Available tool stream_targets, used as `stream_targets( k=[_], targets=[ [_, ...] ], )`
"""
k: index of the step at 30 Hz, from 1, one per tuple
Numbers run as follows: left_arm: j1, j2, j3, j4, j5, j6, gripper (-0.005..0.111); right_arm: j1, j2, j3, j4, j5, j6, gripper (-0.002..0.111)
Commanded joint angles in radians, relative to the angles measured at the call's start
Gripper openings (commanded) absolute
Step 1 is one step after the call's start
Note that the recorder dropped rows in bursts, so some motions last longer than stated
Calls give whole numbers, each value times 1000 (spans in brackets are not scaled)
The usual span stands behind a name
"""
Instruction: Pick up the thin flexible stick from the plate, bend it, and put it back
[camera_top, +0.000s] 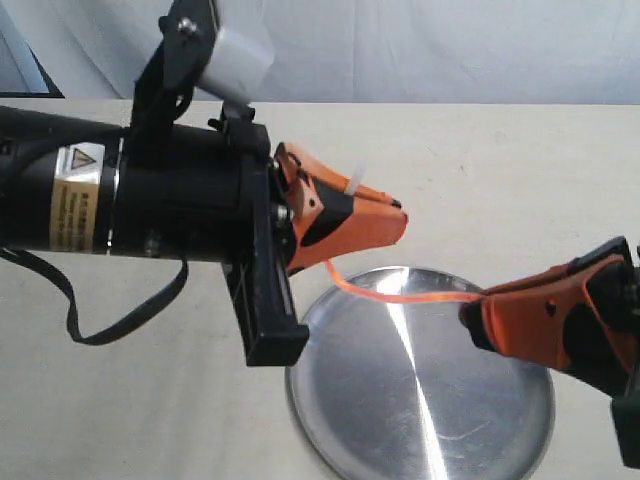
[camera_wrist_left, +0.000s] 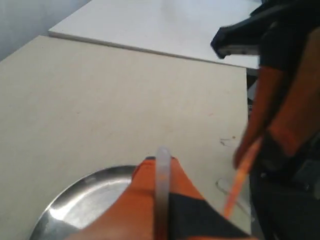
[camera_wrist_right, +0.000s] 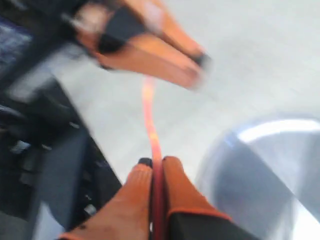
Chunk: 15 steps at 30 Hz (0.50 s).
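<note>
Pickup was judged complete: the thin flexible stick (camera_top: 400, 296), slightly bowed, was clamped between the closed left gripper (camera_top: 400, 216) and right gripper (camera_top: 472, 324), with the plate (camera_top: 350, 420) below. Return was not yet done.

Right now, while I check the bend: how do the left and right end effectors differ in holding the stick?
In the exterior view the left end effector points right; the right end effector points left. The stick leaves the left one from underneath, curving, but enters the right one straight between its fingertips. Both are shut on the stick above the plate.
</note>
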<state>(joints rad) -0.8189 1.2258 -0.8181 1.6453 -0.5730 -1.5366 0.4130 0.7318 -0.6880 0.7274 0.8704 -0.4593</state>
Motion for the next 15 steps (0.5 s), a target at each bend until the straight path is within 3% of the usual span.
stream_targets(
  k=[1,5,8,11,15],
  targets=[
    [-13,-44,-36,-245,-107,131,0,-3,51,-5,-120,88,105,-1],
    [-13,-39,-76,-441,-115,290,0,-3,91,1,112,119,-73,-1],
    [-13,-17,-78,-440,-99,331,0,-3,102,5,350,120,-274,-1],
    [-13,4,-68,-256,-18,291,0,-3,91,5,460,77,-368,-1],
    [-13,19,-27,35,61,102,0,-5,49,5,389,-44,-333,-1]
  ],
)
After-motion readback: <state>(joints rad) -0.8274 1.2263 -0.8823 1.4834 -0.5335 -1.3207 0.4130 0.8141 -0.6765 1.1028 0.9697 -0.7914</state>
